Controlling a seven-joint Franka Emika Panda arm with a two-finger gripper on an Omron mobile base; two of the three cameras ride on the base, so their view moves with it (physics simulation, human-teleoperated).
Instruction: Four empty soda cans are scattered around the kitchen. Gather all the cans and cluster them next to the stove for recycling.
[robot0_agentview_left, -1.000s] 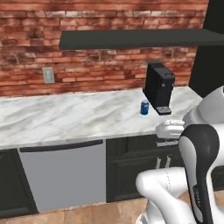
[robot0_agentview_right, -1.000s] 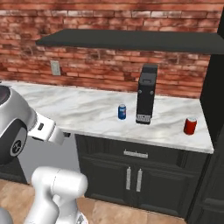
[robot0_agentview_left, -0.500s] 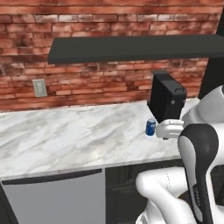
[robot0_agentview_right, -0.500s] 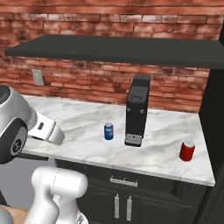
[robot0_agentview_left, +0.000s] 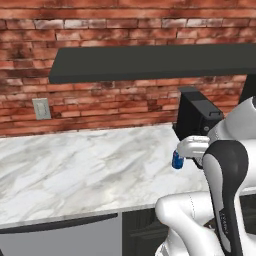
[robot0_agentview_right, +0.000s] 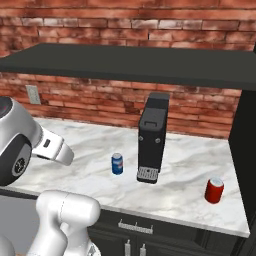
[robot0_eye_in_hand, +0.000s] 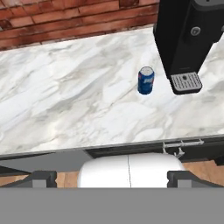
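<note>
Jaws (robot0_eye_in_hand: 111, 178): spread wide, nothing between them, tips at 6 o'clock of the hand view, back from the surface's front edge.
Blue can (robot0_eye_in_hand: 145, 80): upright on the surface (robot0_eye_in_hand: 65, 100), silver top up; in the hand view at 1 o'clock from the middle, just beside the black machine (robot0_eye_in_hand: 186, 39), at its 9 o'clock, not touching.
Blue can, right base view (robot0_agentview_right: 117, 163): at 9 o'clock of the machine (robot0_agentview_right: 151, 137), near its drip grate.
Blue can, left base view (robot0_agentview_left: 176, 160): partly hidden behind the white arm.
Red can (robot0_agentview_right: 214, 190): upright, at 4 o'clock of the machine, well apart from the blue one, near the surface's right end.
Shelf (robot0_agentview_right: 125, 62): dark, above the surface, on the brick wall (robot0_agentview_right: 100, 20).
Outlet (robot0_agentview_left: 41, 108): on the brick, at 9 o'clock.
</note>
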